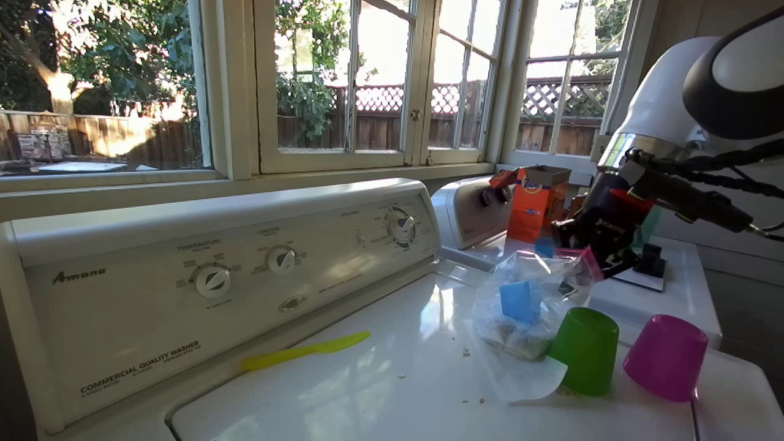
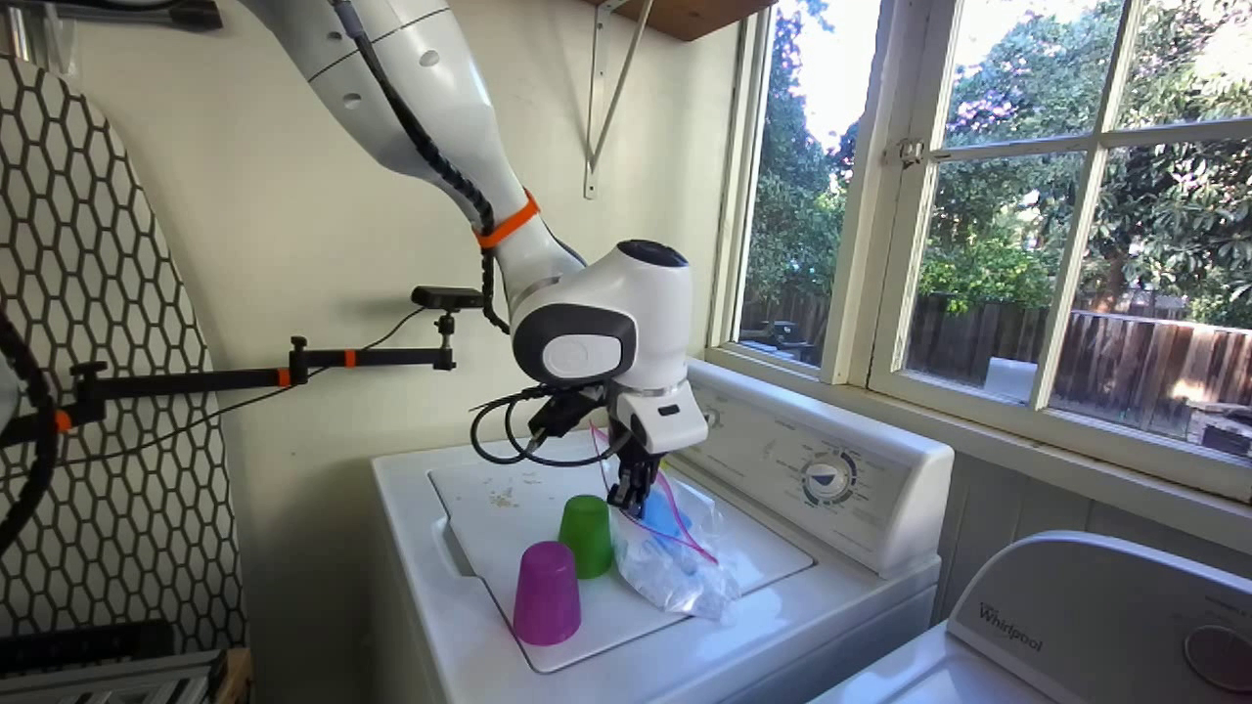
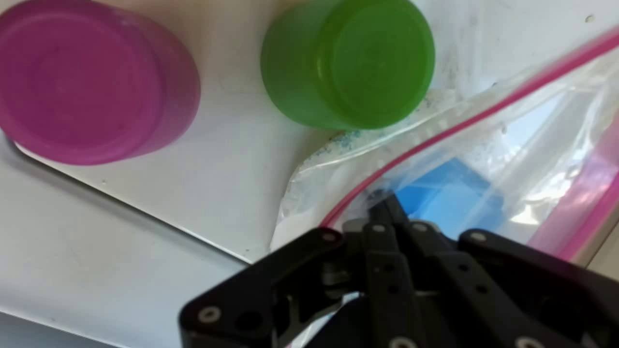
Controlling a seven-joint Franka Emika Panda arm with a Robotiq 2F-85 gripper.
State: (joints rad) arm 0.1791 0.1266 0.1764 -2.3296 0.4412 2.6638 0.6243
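gripper (image 3: 389, 208) pointing down at the mouth of a clear plastic bag (image 2: 675, 585), jaws fully together; can't tell if any film is pinched between them. fingertips right by the bag's pink zip edge (image 3: 483, 113); the two zip edges stand apart, so mouth is open. blue object (image 1: 519, 300) inside the bag, next to the fingertips in wrist view, contact unclear. pale lumpy stuff low in the bag, hard to make out through the film.

bag sits on the washer (image 2: 421, 557) lid, at the lid edge facing the whirlpool machine (image 2: 1047, 601). green cup (image 3: 377, 63) upside down just beside the bag, toward the washer's front edge. purple cup (image 3: 80, 87) also upside down, near the lid's front corner on the whirlpool side, apart from the green one.

yellow-green knife (image 1: 306, 351) lies near the lid's back edge, at the foot of the control panel (image 1: 147, 318). crumbs (image 2: 504, 497) by the lid's other front corner. orange tide box (image 1: 530, 211) upright on the whirlpool machine.
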